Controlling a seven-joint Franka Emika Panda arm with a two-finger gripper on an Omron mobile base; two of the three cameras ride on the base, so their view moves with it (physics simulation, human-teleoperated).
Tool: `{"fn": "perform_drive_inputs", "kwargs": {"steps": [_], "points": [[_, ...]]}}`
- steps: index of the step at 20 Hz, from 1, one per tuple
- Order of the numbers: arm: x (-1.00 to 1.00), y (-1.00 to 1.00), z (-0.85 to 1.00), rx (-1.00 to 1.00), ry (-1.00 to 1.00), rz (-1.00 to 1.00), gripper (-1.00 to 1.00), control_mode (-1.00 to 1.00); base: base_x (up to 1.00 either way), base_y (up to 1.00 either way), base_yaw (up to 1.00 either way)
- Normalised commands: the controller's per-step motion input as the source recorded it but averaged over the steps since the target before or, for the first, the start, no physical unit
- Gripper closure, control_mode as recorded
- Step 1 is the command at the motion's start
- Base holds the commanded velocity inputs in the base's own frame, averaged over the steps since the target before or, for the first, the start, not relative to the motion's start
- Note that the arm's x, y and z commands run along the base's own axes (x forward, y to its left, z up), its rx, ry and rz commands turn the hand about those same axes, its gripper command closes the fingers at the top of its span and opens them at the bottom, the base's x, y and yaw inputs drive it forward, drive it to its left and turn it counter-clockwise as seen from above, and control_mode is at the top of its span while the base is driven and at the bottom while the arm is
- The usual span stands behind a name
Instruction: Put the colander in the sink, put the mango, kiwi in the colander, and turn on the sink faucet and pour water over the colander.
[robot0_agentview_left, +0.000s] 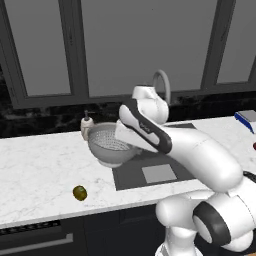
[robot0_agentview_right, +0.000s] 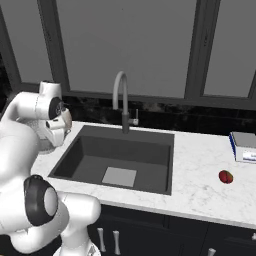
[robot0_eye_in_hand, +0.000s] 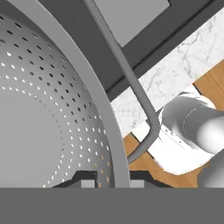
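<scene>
The gripper (robot0_eye_in_hand: 113, 183) is clamped on the rim of the colander (robot0_agentview_left: 111, 144), which hangs tilted above the counter (robot0_agentview_left: 40, 165) at the left edge of the sink (robot0_agentview_right: 120, 155). Risk: a rim-only hold may let the bowl swing or slip, striking the sink edge

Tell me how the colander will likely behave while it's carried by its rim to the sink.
The colander looks like rigid perforated metal, so it probably won't flex. The gripper pinches only the thin rim at one side, so the bowl may tilt or swing. The smooth rim could slip between the fingertips. Being thin-walled and empty, it is probably light for its size.
</scene>
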Motion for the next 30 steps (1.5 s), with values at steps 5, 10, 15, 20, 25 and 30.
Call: {"fn": "perform_drive_inputs", "kwargs": {"steps": [5,10,15,20,25,30], "points": [[-0.5,-0.87,0.18,0.02,0.0,0.04,1.0,-1.0,0.0,0.0,0.0],[-0.24,-0.87,0.05,0.02,0.0,0.07,1.0,-1.0,0.0,0.0,0.0],[-0.08,-0.8,0.0,0.02,-0.06,0.1,1.0,-1.0,0.0,0.0,0.0],[0.0,-0.68,0.0,0.0,-0.07,0.09,1.0,-1.0,0.0,0.0,0.0],[0.09,-0.66,-0.02,0.0,0.0,0.16,1.0,-1.0,0.0,0.0,0.0],[0.36,-0.55,-0.13,0.0,0.0,0.25,1.0,-1.0,0.0,0.0,0.0]]}}
